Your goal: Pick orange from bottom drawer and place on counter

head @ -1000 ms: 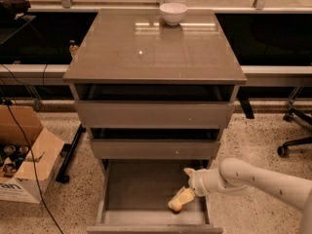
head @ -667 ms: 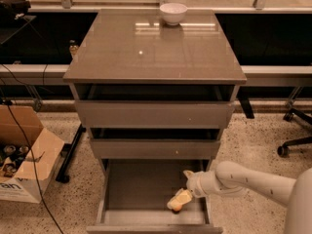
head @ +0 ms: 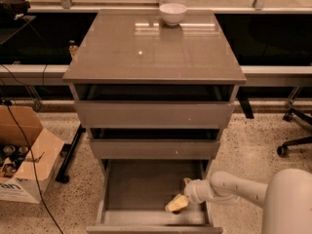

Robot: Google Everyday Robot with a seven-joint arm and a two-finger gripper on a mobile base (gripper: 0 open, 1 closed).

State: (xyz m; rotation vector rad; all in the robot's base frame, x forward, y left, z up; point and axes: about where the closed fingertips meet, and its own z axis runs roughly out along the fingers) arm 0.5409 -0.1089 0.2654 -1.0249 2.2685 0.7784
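- The gripper point(head: 176, 204) sits low in the view, right of centre, inside the bottom drawer point(head: 139, 189) near its front right corner. It angles down and to the left.
- The wrist point(head: 196, 190), a white rounded joint, lies just above and to the right of the gripper.
- The white forearm point(head: 236, 185) runs roughly level from the wrist towards the right.
- A broad, rounded white arm segment point(head: 290, 204) fills the lower right corner and joins the forearm there.

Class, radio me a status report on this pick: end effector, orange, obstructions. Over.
End effector inside open bottom drawer, front right corner. Orange at the fingertips. White bowl at far edge of counter.
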